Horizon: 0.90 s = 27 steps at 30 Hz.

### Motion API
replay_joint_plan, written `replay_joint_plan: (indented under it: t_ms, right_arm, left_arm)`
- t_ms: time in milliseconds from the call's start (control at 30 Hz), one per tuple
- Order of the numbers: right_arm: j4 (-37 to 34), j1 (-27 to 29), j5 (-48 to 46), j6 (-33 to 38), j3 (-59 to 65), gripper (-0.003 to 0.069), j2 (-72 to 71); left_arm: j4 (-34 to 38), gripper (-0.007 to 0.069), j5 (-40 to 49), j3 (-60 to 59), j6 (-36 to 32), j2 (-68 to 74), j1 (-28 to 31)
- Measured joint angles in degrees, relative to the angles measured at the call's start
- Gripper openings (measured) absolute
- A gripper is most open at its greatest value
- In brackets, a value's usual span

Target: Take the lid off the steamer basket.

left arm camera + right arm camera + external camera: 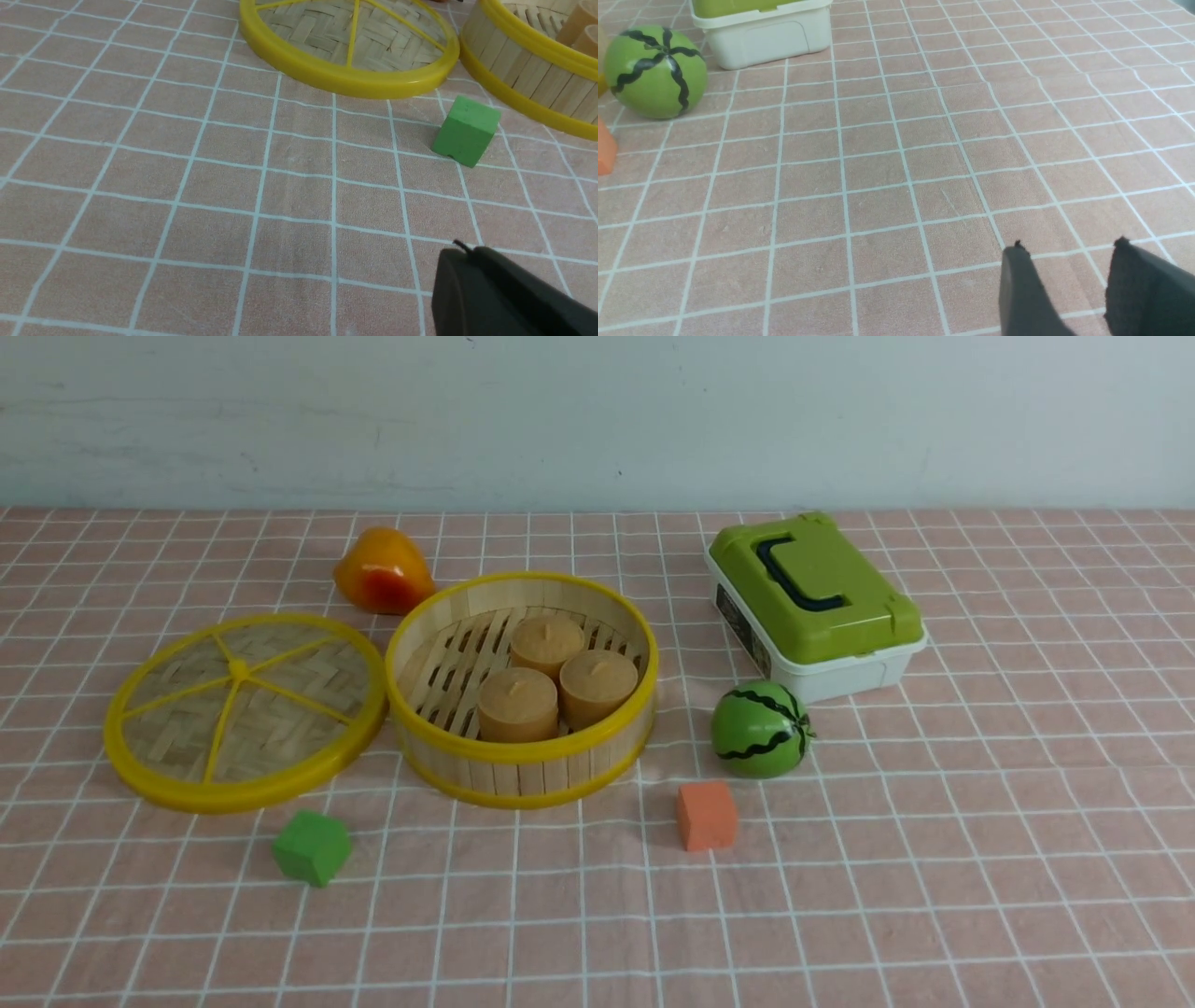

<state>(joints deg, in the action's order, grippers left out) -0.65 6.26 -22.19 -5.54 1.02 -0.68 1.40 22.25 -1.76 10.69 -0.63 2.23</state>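
My left pincer [472,280] shows only as one dark finger low over the pink checked tablecloth [187,210], so I cannot tell whether it is apart or together; it holds nothing that I can see. My right pincer [1064,284] has its two dark fingers apart with bare cloth between them, also empty. Neither arm appears in the front view, so I judge both are drawn back toward my own side, wrists low and tilted forward over the cloth.

Outward from my left pincer sits a small green cube [466,130], and just past it the lid [245,709], a flat round disc of woven tan bamboo with a thick yellow rim and yellow spokes. It lies flat on the cloth on the left side of the steamer basket [523,775], a round tub of pale wood slats with yellow rims, their rims touching or nearly so. The basket stands open with three tan cylinders [551,681] inside. So the lid is already off.

The risk from here, as I judge it, is a needless reach: my left arm sweeping forward could knock the cube or push the lid against the basket.
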Motion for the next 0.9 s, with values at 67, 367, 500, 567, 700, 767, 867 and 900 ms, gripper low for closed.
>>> replay_joint_plan:
  t_ms: [67, 367, 500, 567, 700, 767, 867, 900]
  right_arm:
    - [0.0, 0.0, 0.0, 0.0, 0.0, 0.0241, 0.0]
    - [0.0, 0.0, 0.0, 0.0, 0.0, 0.0241, 0.0]
    - [0.0, 0.0, 0.0, 0.0, 0.0, 0.0241, 0.0]
    - [0.0, 0.0, 0.0, 0.0, 0.0, 0.0241, 0.0]
    - [0.0, 0.0, 0.0, 0.0, 0.0, 0.0241, 0.0]
    - [0.0, 0.0, 0.0, 0.0, 0.0, 0.0241, 0.0]
    - [0.0, 0.0, 0.0, 0.0, 0.0, 0.0241, 0.0]
    - [0.0, 0.0, 0.0, 0.0, 0.0, 0.0241, 0.0]
  left_arm:
    - [0.0, -0.0013, 0.0, 0.0, 0.0, 0.0, 0.0]
    - [0.0, -0.0013, 0.22, 0.0, 0.0, 0.0, -1.48]
    - [0.0, -0.0013, 0.22, 0.0, 0.0, 0.0, -3.38]
    - [0.0, -0.0013, 0.22, 0.0, 0.0, 0.0, -3.57]
    - [0.0, -0.0013, 0.22, 0.0, 0.0, 0.0, -3.62]
    - [0.0, -0.0012, 0.22, 0.0, 0.0, 0.0, -3.76]
    - [0.0, -0.0012, 0.22, 0.0, 0.0, 0.0, -3.76]
    - [0.0, -0.001, 0.22, 0.0, 0.0, 0.0, -3.76]
